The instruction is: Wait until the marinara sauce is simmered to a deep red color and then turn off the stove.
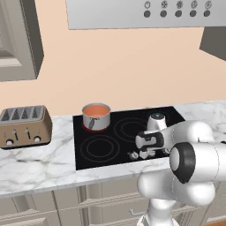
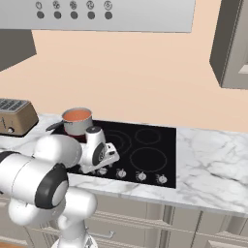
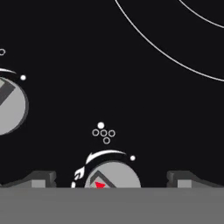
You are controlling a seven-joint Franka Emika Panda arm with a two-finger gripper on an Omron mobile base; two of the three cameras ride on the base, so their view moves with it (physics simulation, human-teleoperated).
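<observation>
The marinara sauce [image 1: 95, 110] is a pale orange pool in a shiny steel saucepan [image 1: 96, 118] on the back left burner of the stove [image 1: 110, 148], which glows red under the pan. From the other side, the sauce [image 2: 76, 115] looks the same orange. My gripper [image 1: 140, 152] hangs low over the stove's front knob row, pointing down. In the hand view my gripper [image 3: 114, 179] is open, and its fingertips [image 3: 41, 178] stand either side of a silver knob [image 3: 111, 176] with a red mark, without touching it. A second knob [image 3: 8, 107] lies to the left.
A brown four-slot toaster [image 1: 24, 126] stands on the marble counter [image 1: 39, 165] left of the stove. A grey hood [image 1: 137, 13] with round buttons hangs above. More knobs [image 2: 141, 176] run along the stove's front edge to the right of my hand.
</observation>
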